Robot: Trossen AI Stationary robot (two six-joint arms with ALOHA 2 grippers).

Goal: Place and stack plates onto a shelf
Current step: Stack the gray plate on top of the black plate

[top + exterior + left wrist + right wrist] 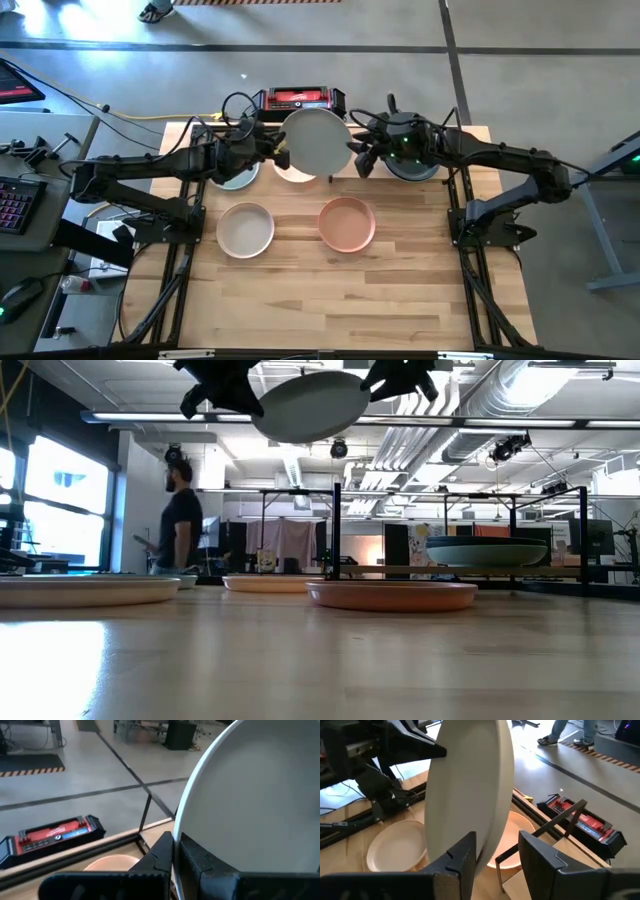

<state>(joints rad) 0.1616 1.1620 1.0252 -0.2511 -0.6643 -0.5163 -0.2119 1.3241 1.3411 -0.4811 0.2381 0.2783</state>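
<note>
An off-white plate [315, 140] hangs high above the shelf [560, 495], with my left gripper [176, 842] shut on its left rim. My right gripper [497, 845] is open at the plate's right rim, one finger on each side of the edge; I cannot tell whether they touch it. A cream plate [245, 230] and a terracotta pink plate [347, 222] rest flat on the table. A pale green plate [238, 180] and a light plate [293, 173] lie on the table left of the shelf, and a dark plate [412, 167] lies on the shelf. My left gripper pinches the off-white plate's rim [181, 827] between its two fingers, one above and one under the edge. The fingers come nearly level from the table's left. The plate is lifted clear of everything and sits slightly tilted in the hold [310, 405].
A red-and-black box [300, 98] lies beyond the table's far edge. The shelf's black upright divider [337, 530] stands under the held plate. A person [180, 520] stands in the room behind. The near half of the wooden table [340, 300] carries nothing.
</note>
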